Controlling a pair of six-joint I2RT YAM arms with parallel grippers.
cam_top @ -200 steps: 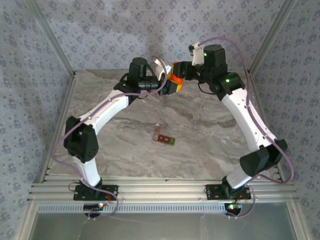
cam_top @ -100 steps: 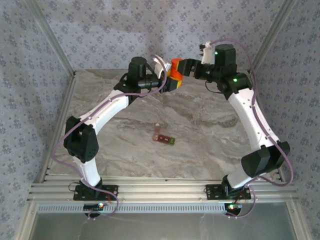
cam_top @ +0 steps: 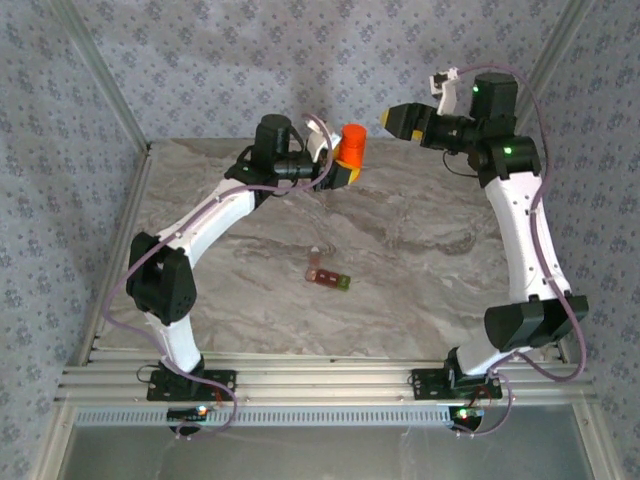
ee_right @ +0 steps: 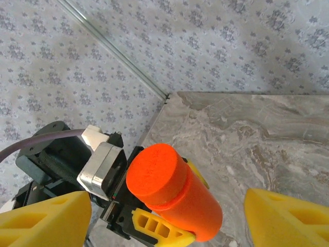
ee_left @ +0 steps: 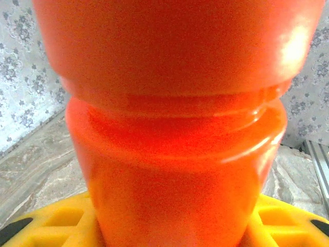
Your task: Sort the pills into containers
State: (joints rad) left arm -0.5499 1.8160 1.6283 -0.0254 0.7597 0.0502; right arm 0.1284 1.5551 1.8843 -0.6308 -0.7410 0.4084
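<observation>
Containers (cam_top: 327, 276): red-brown strip, green end. Left gripper (cam_top: 345, 167) clamps orange bottle (cam_top: 352, 143); right gripper (cam_top: 392, 118) apart.

My top camera looks down from above and behind me over the whole desk (cam_top: 400, 240). My left wrist camera sits right against the bottle (ee_left: 175, 128). My right wrist camera looks from farther off, down at that bottle in my left pincer (ee_right: 172, 208); all three share it.
</observation>
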